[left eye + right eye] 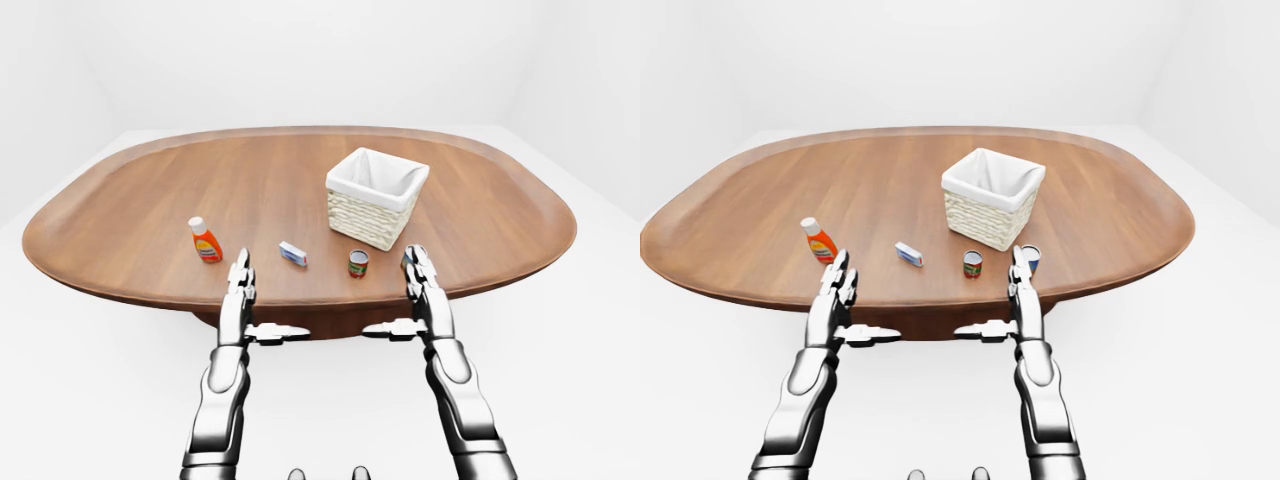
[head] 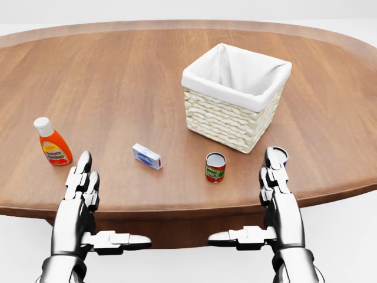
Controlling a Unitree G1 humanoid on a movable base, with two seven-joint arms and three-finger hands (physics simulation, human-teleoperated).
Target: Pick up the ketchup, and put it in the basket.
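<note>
The ketchup stood upright at the left of the head view, near the table's lower edge, a white-capped orange bottle untouched by either hand. The basket, woven with a white liner, sat right of centre in the upper half of that view, well apart from the bottle. Between them lay a small blue-and-white box and an upright red can; a second can stood just above the right hand, partly hidden behind its fingertips.

The left hand hovered at the table's lower edge, just right of and below the ketchup, fingers straight and spread with the thumb stuck out sideways, holding nothing. The right hand mirrored it at lower right, likewise spread and empty.

The pick had not yet begun. Judging by the layout, the main risk was the tall, narrow bottle tipping if the left fingers brushed it before closing. Carrying it across toward the basket could also clip the box or the red can, and a low approach might catch the basket's rim
</note>
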